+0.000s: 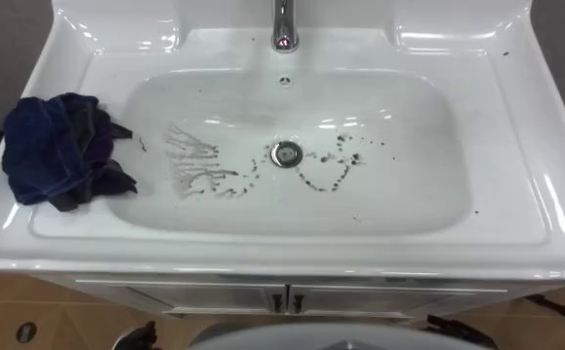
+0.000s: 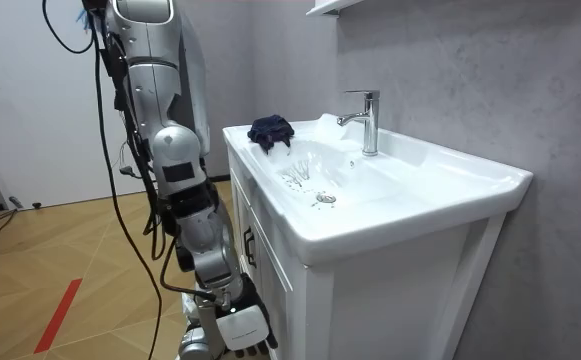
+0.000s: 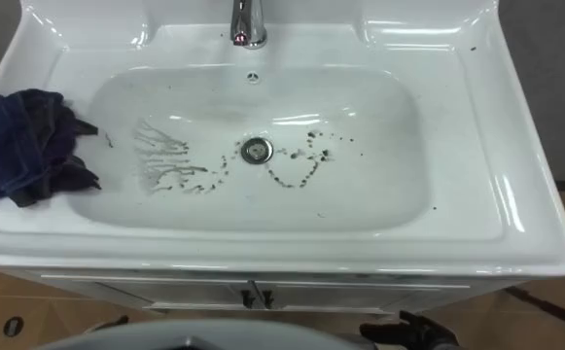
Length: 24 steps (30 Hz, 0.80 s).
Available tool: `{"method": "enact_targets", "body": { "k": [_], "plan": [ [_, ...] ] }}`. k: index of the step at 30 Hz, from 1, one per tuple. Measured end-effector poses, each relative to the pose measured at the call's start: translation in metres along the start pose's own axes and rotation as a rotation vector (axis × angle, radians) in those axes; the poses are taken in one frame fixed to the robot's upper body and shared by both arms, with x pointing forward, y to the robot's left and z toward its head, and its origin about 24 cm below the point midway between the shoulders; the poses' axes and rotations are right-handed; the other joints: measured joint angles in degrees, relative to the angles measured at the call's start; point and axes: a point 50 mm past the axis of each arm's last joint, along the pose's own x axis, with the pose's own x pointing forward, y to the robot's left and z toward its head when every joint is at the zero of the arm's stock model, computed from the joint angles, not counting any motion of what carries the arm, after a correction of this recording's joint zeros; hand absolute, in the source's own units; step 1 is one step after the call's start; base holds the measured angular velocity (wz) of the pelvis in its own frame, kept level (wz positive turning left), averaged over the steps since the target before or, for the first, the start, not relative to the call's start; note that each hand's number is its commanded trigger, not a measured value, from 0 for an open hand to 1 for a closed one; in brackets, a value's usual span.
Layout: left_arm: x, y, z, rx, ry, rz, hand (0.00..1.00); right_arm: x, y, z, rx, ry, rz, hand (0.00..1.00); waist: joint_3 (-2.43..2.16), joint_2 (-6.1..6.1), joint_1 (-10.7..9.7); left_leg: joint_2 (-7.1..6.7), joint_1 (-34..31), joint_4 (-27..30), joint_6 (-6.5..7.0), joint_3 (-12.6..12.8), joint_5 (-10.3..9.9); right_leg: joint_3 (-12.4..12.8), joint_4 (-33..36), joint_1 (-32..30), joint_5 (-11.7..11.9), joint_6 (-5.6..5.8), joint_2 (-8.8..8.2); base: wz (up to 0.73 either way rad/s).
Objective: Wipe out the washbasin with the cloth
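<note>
Cloth (image 1: 58, 146) bunched on basin (image 1: 527, 146) rim; room view: robot at cabinet (image 2: 390, 290).

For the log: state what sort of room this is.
Probably a bathroom or washroom: a white basin with dark smears round its drain, a chrome tap behind it, a dark blue cloth on its left rim.

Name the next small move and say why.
Probably reach the left hand up to the dark blue cloth on the basin's left rim and grasp it: it lies untouched, and dark smears lie around the drain.
</note>
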Motion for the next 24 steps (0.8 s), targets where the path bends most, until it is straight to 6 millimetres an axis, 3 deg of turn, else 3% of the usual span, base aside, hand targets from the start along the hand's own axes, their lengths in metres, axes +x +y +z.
{"method": "enact_targets", "body": {
  "k": [8, 19, 24],
  "plan": [
    [0.0, -0.001, -0.002, -0.001, 0.013, -0.015, 0.0, 0.0, 0.0, -0.001, 0.008, 0.009, 0.011, 0.0, 0.01, 0.07, 0.2, -0.02, -0.1, 0.0, -0.01, -0.2, 0.0, -0.1, 0.0, -0.1, 0.0, 0.0, 0.03, 0.0],
    [0.0, 0.0, -0.004, -0.036, 0.017, 0.009, 0.0, 0.0, 0.0, -0.003, 0.029, 0.016, 0.012, 0.0, -0.04, -0.18, 0.3, -0.28, -0.3, 0.0, -0.19, -2.0, 0.1, -3.0, -0.2, 0.8, 0.0, 0.0, 0.05, 0.09],
    [-0.002, 0.0, -0.013, -0.155, 0.03, 0.036, 0.0, 0.0, 0.0, -0.002, 0.025, 0.016, 0.01, 0.0, -0.1, 0.21, 0.4, -0.43, -1.0, 0.8, -0.18, -2.6, 0.1, -3.9, -0.2, 1.0, 0.0, 0.0, 0.03, 0.08]
  ]
}}
